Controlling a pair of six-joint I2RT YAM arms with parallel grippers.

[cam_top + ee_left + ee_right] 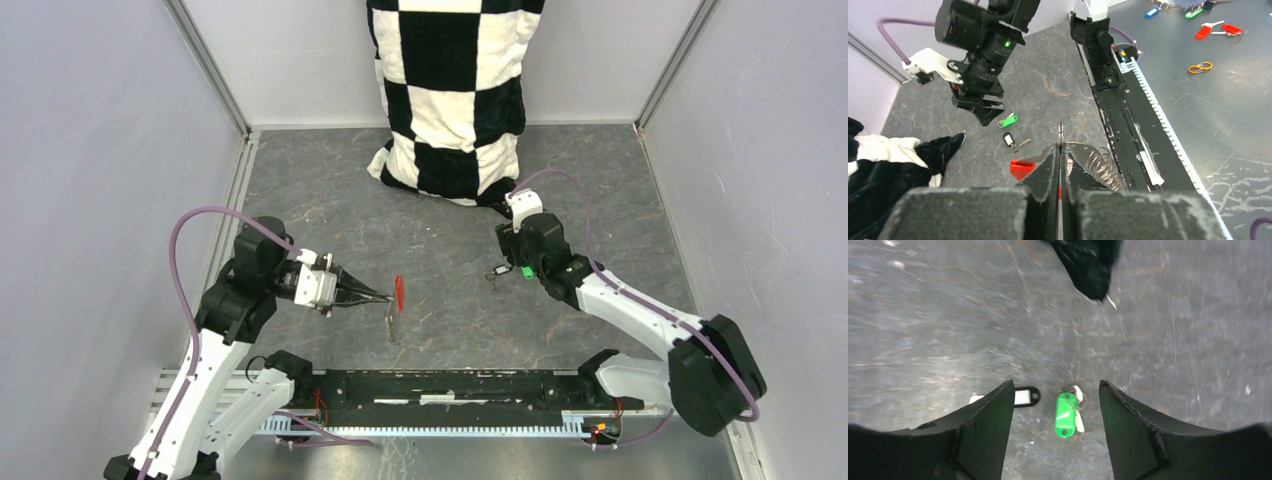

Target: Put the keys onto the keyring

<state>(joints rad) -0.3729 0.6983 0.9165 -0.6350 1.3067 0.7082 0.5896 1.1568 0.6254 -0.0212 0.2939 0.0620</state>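
The left pincer is pinching tight on the keyring, its two fingers pressing flat together with a thin sliver of metal poking out past their tips. The keyring's red tag is standing on edge just beyond the pincer in the top view and is showing beside the left finger in the left wrist view, while silvery wire is curving out on the other side of the closed fingers. All of this is sitting high over the dark marbled bench, towards its near middle. Across the bench, well apart from the keyring, the right pincer is hanging with its jaws spread wide and gripping nothing. Straight under that gap the green-tagged key is lying flat on the bench, its small metal blade resting beside the tag. The black-tagged key is lying just next to it, partly hidden behind the pincer's left finger. A black-and-white checkered cushion is leaning against the back wall.
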